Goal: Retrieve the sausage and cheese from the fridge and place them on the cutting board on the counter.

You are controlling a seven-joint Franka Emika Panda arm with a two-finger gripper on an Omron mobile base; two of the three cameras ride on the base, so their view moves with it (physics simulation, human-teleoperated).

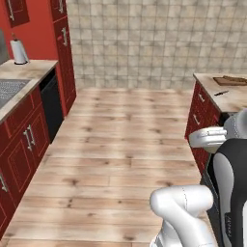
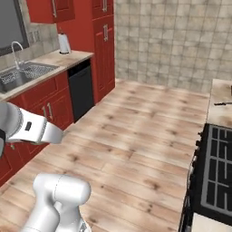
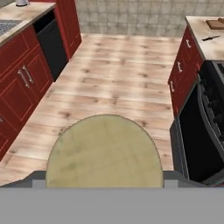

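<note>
Clamped on the cheese, a pale yellowish-tan round seen close up in the hand view; gripper spread wide around it, with a dark finger tip pressed to each side of the puck; nothing else held.

Facing down a kitchen aisle of light wooden floor, with a tiled wall at the far end; on the right, the counter, beige marbled stone on red cabinets, far from the cheese; at the far end of that counter, the cutting board, brown with a darker rim, lying flat; just nearer than the board, a thin dark utensil, too small to name with certainty; nearer still on the right, a black stove with grates on top and a dark oven front below.

On the left, a second stone worktop over red cabinets, with a metal sink and its curved tap; beyond the sink, a black dishwasher under the worktop and a white paper roll standing upright near its far end; tall red cabinets past that.
</note>
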